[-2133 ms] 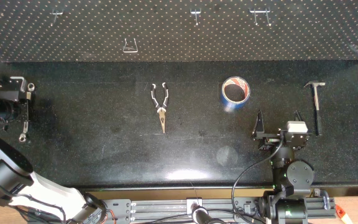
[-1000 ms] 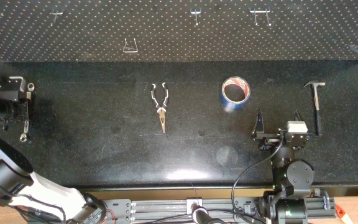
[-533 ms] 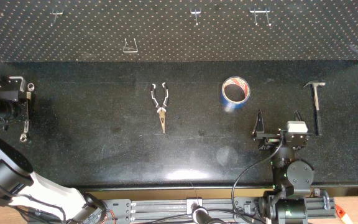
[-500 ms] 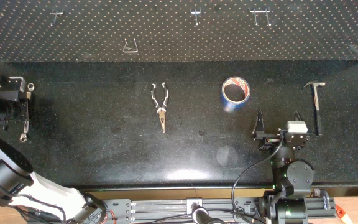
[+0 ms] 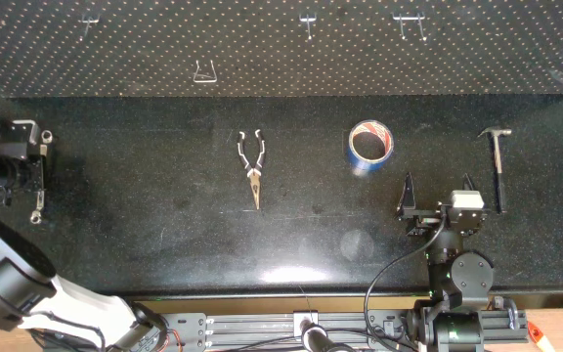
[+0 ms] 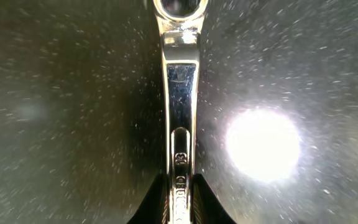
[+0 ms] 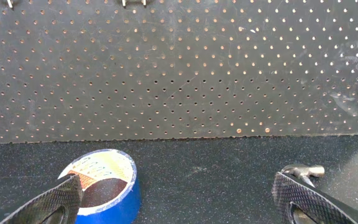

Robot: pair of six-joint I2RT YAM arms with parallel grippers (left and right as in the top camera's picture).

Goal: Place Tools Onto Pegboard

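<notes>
top view: wrench at far left of table; pliers mid, tape roll & hammer right, before pegboard.
left wrist: left gripper clamped narrow on wrench shank.
right wrist: right gripper spread wide, holding nothing.

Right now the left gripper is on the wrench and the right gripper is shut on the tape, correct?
Not quite: the right gripper is open and holds nothing. The right wrist view shows its fingers spread wide, with the tape lying on the table. The left gripper is on the wrench, as you said.
</notes>
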